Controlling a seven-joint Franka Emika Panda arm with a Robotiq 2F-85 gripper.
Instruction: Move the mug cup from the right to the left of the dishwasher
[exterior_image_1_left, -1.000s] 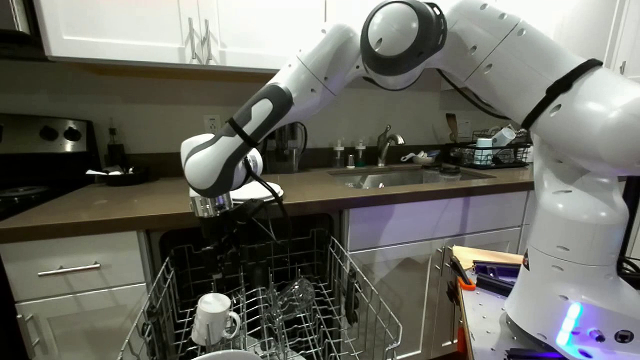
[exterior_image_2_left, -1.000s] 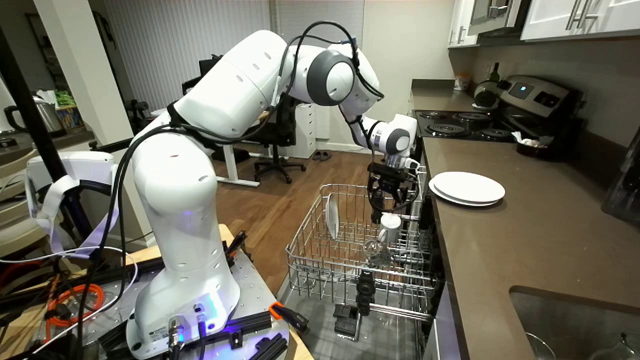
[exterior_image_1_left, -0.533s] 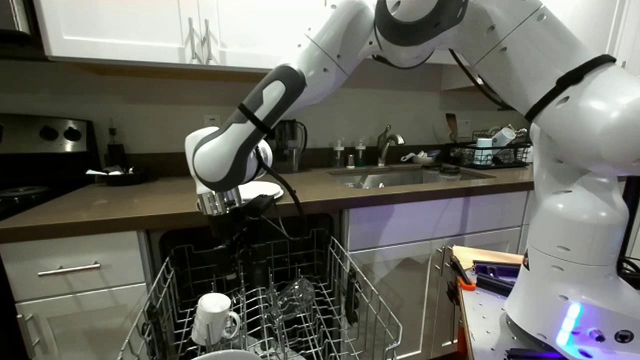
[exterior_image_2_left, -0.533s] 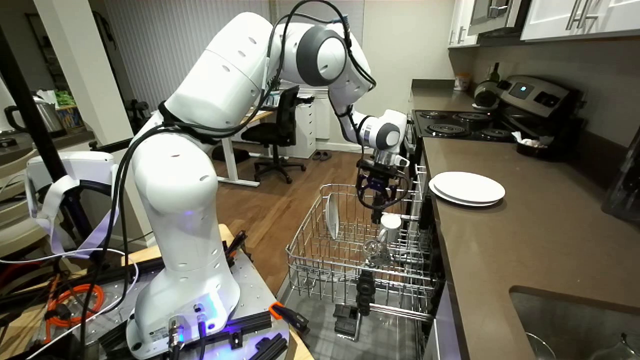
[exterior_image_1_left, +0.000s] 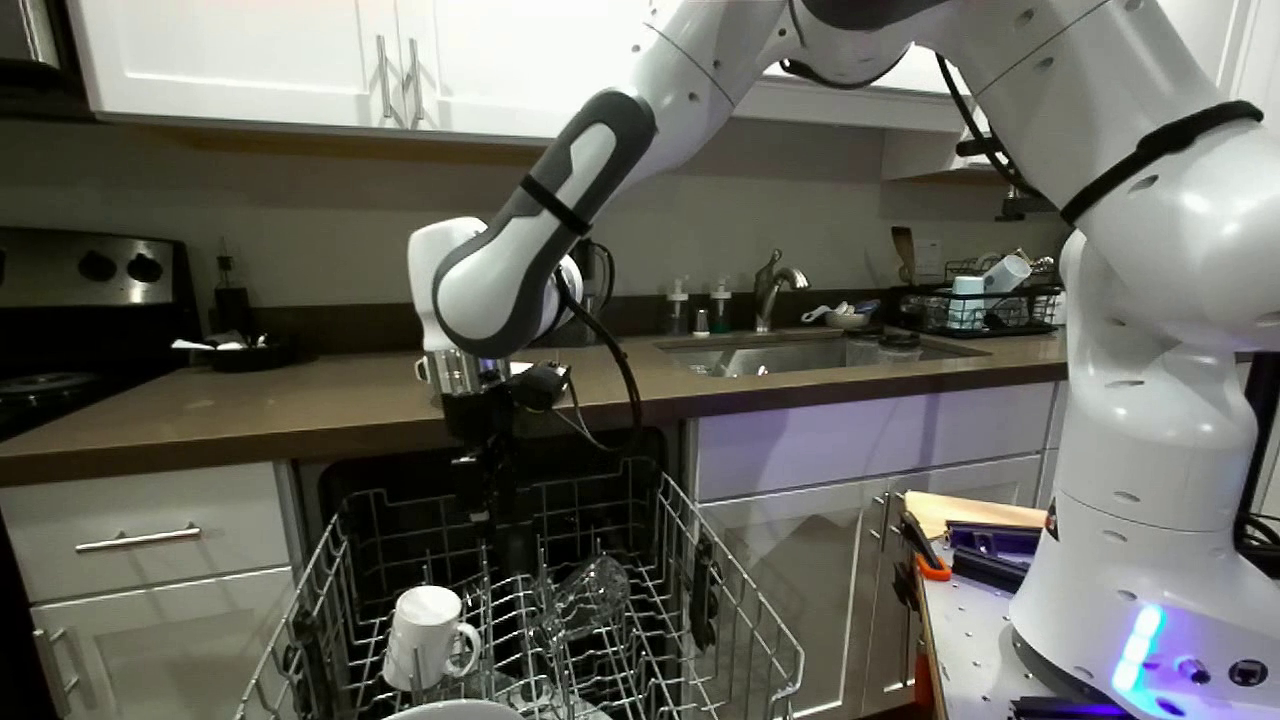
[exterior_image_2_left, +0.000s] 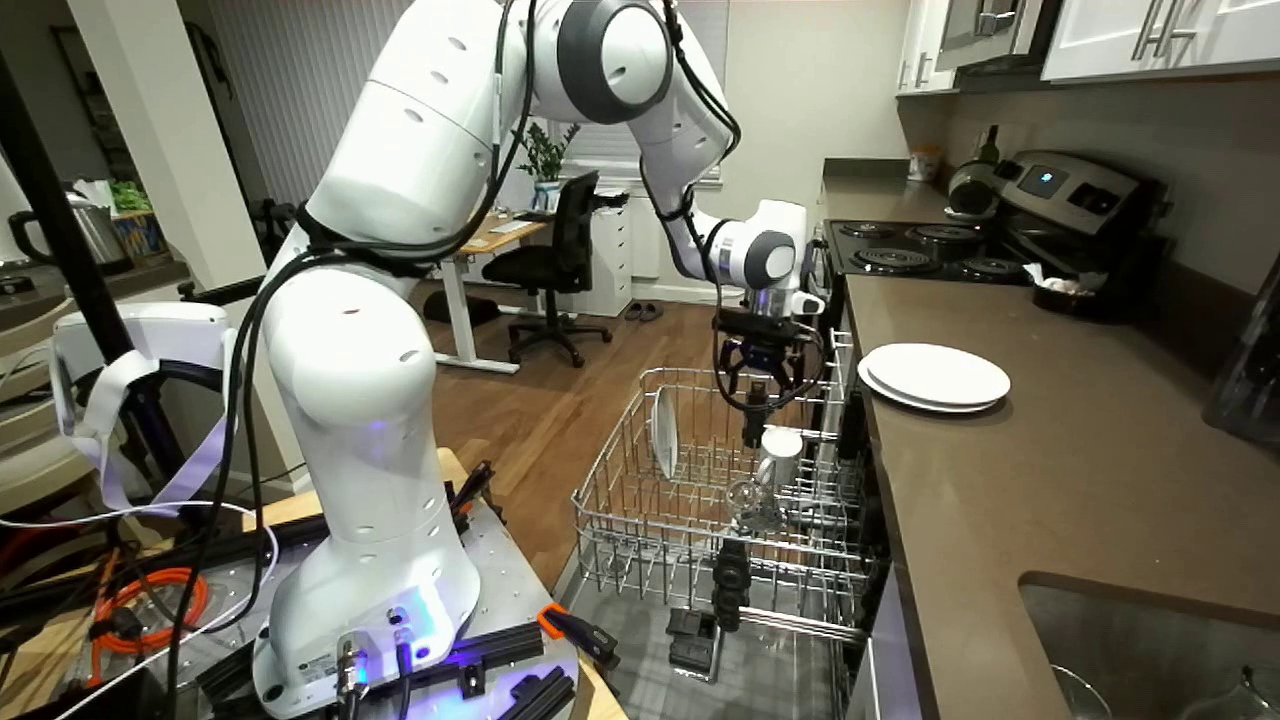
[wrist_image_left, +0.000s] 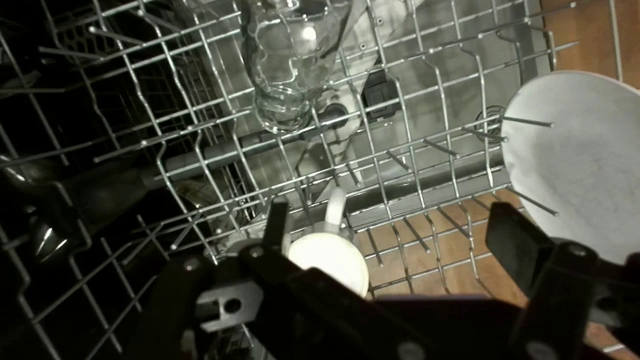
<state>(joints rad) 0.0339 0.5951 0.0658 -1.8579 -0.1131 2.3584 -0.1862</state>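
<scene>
The white mug cup (exterior_image_1_left: 425, 640) sits in the wire rack of the dishwasher (exterior_image_1_left: 615, 450), apparently upside down and slightly tilted, its handle sideways. It also shows in an exterior view (exterior_image_2_left: 780, 455) and in the wrist view (wrist_image_left: 327, 257), where the gripper partly hides it. My gripper (wrist_image_left: 390, 227) is open and holds nothing. In the wrist view the mug lies below, near the left finger, while the right finger is well apart from it. In both exterior views the gripper (exterior_image_1_left: 485, 510) hangs above the rack, higher than the mug; finger contact is not visible.
A clear glass (wrist_image_left: 295, 65) lies in the rack near the mug. A white plate (exterior_image_2_left: 664, 430) stands in the rack. Upright tines and wire side walls (exterior_image_2_left: 600, 520) surround these things. Stacked plates (exterior_image_2_left: 935, 375) lie on the brown counter (exterior_image_2_left: 1000, 480), whose edge runs beside the rack.
In an exterior view the arm and gripper have moved right and slightly up; from the opposite side the gripper rose slightly. The mug has not moved.
</scene>
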